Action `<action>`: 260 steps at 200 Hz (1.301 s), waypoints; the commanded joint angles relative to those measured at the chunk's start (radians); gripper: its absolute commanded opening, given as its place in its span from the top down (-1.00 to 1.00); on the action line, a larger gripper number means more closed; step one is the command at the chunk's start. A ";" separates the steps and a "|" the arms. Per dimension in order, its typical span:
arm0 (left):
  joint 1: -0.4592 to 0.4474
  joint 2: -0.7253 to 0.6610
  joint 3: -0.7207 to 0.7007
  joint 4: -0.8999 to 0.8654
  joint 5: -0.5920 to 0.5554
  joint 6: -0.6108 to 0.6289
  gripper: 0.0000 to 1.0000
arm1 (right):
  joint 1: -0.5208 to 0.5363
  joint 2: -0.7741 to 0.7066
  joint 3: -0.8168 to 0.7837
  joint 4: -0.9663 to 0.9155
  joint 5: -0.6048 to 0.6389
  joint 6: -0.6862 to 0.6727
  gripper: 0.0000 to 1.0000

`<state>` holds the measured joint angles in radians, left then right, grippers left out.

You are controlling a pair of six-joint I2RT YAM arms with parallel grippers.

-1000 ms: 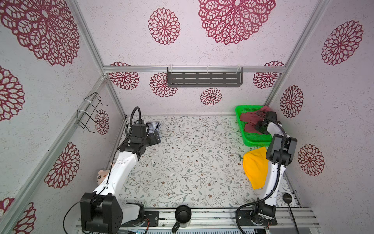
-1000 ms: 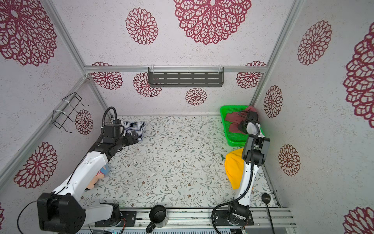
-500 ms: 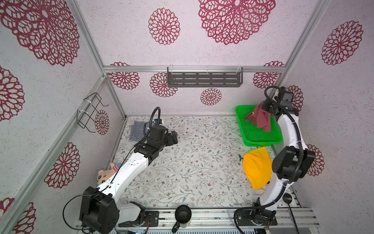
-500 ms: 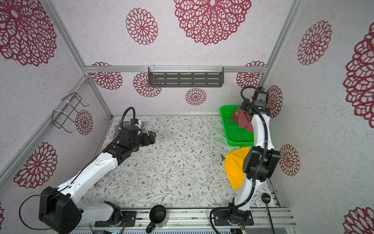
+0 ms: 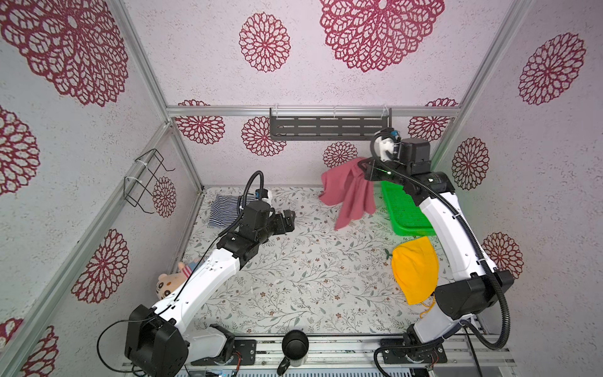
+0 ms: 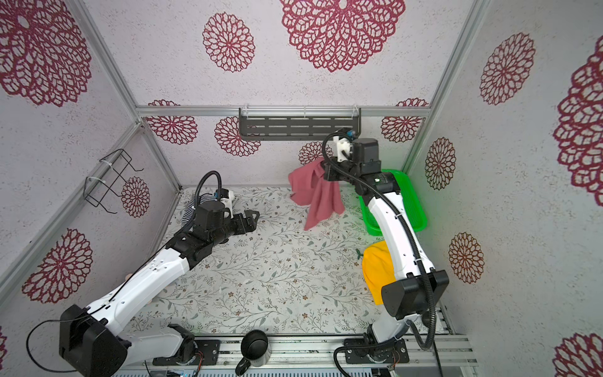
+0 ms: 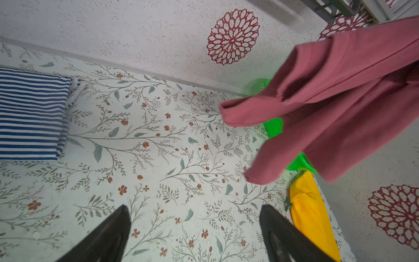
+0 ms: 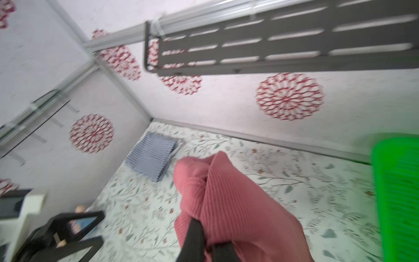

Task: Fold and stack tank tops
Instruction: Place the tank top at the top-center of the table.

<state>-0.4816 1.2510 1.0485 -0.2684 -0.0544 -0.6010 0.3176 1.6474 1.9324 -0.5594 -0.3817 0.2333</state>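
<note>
Floral bench (image 5: 293,277). Right end effector (image 5: 364,169) pinches maroon tank top (image 5: 349,196), which dangles beneath it. Left end effector (image 5: 289,220) spread, empty; folded striped tank top (image 5: 225,210) just behind. Step: maroon aloft, likely for folding. Next: lay it flat.

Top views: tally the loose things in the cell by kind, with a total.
Tank tops: 2, the striped tank top and the red tank top
Yellow cloth: 1
Green tray: 1
Plush toy: 1
Black mug: 1
Black ladle: 1
Total: 7
</note>
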 commanded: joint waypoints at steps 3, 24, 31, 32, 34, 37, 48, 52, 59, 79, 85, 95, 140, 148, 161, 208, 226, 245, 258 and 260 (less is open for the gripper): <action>0.010 -0.051 -0.030 -0.054 -0.005 -0.038 -0.76 | 0.040 -0.075 -0.031 0.052 -0.088 0.041 1.00; 0.025 -0.078 -0.087 -0.069 0.040 -0.106 -0.64 | 0.059 -0.086 -0.182 0.126 -0.064 0.098 1.00; 0.032 -0.085 -0.107 -0.068 0.061 -0.130 -0.59 | 0.068 -0.082 -0.240 0.162 -0.069 0.118 1.00; 0.032 -0.086 -0.110 -0.067 0.062 -0.134 -0.58 | 0.069 -0.080 -0.247 0.166 -0.072 0.122 1.00; 0.033 -0.087 -0.116 -0.066 0.068 -0.142 -0.57 | 0.073 -0.077 -0.260 0.175 -0.077 0.127 1.00; 0.035 -0.090 -0.124 -0.065 0.075 -0.152 -0.55 | 0.078 -0.073 -0.279 0.187 -0.081 0.134 1.00; 0.038 -0.101 -0.157 -0.052 0.097 -0.192 -0.51 | 0.101 -0.047 -0.327 0.212 -0.082 0.159 1.00; 0.038 -0.105 -0.171 -0.046 0.103 -0.205 -0.48 | 0.112 -0.037 -0.339 0.216 -0.076 0.165 1.00; 0.038 -0.111 -0.191 -0.035 0.114 -0.227 -0.42 | 0.136 -0.013 -0.347 0.213 -0.062 0.174 1.00; 0.037 -0.126 -0.231 -0.024 0.149 -0.277 -0.36 | 0.224 0.027 -0.339 0.185 -0.007 0.156 1.00; 0.038 -0.132 -0.240 -0.029 0.158 -0.290 -0.34 | 0.251 0.028 -0.333 0.176 0.013 0.145 1.00; 0.037 -0.146 -0.259 -0.029 0.167 -0.309 -0.34 | 0.289 0.027 -0.327 0.163 0.031 0.136 1.00; 0.040 -0.173 -0.359 0.082 0.171 -0.373 -0.21 | 0.313 0.097 -0.278 0.172 0.105 0.177 1.00; 0.040 -0.145 -0.361 0.105 0.191 -0.381 -0.18 | 0.297 0.142 -0.251 0.185 0.106 0.199 1.00; 0.037 -0.088 -0.371 0.174 0.228 -0.424 -0.18 | 0.264 0.226 -0.210 0.219 0.100 0.245 1.00; 0.042 -0.006 -0.507 0.532 0.173 -0.641 -0.52 | 0.167 0.474 -0.047 0.126 0.061 0.244 -0.45; 0.049 -0.020 -0.531 0.559 0.117 -0.677 -0.58 | 0.146 0.421 -0.118 0.118 0.083 0.199 -0.59; 0.072 0.007 -0.523 0.580 0.112 -0.702 -0.58 | 0.138 0.345 -0.191 0.075 0.119 0.135 -0.60; 0.088 0.059 -0.490 0.606 0.141 -0.707 -0.57 | 0.139 0.285 -0.266 0.065 0.131 0.101 -0.60; 0.091 0.067 -0.484 0.607 0.145 -0.706 -0.57 | 0.139 0.274 -0.280 0.067 0.131 0.097 -0.59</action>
<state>-0.4213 1.2568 0.5171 0.2207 0.0986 -1.2469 0.4412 2.1056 1.7142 -0.4568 -0.2821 0.4183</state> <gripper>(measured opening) 0.791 0.801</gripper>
